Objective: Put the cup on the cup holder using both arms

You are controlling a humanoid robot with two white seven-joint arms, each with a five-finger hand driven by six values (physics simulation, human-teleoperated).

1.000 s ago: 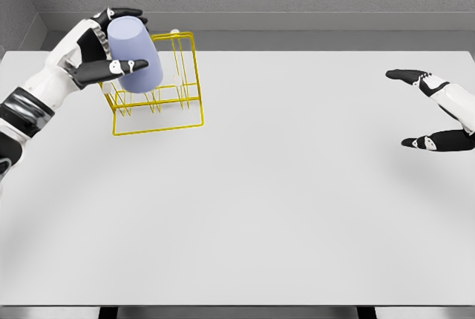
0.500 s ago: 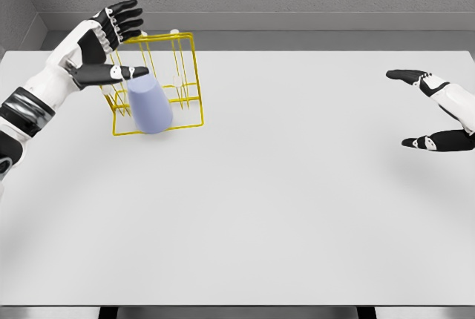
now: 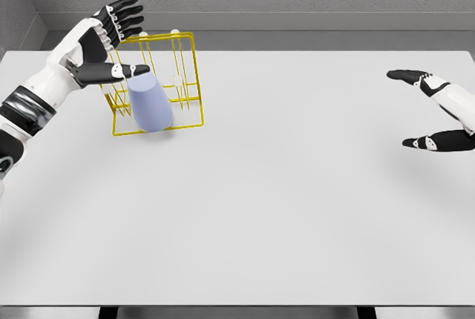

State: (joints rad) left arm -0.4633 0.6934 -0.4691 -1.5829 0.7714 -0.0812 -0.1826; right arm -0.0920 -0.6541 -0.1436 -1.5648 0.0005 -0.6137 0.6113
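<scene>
A pale blue cup (image 3: pixel 151 104) sits upside down in the front part of a yellow wire holder (image 3: pixel 189 74), its wider rim down near the holder's base and its closed end up. The holder stands on the white table (image 3: pixel 260 200) near the far left corner, its frame a little skewed to the table's edges. Thin upright wires rise inside it behind the cup.

The left hand (image 3: pixel 107 41) hangs over the holder's far left side, released, with the fingers (image 3: pixel 125 13) spread and raised above the top wire. Its thumb (image 3: pixel 119 73) stretches out level toward the cup's top; whether it touches the cup cannot be told. Nothing is grasped. The left arm comes in from the left edge, over the table's left side.

The right hand (image 3: pixel 434 111) shows at the right edge, well apart from the holder, above the table's far right part. It too is released: the upper fingers (image 3: pixel 407 75) and the thumb (image 3: pixel 419 142) are held wide apart, pointing toward the left, with nothing between them.
</scene>
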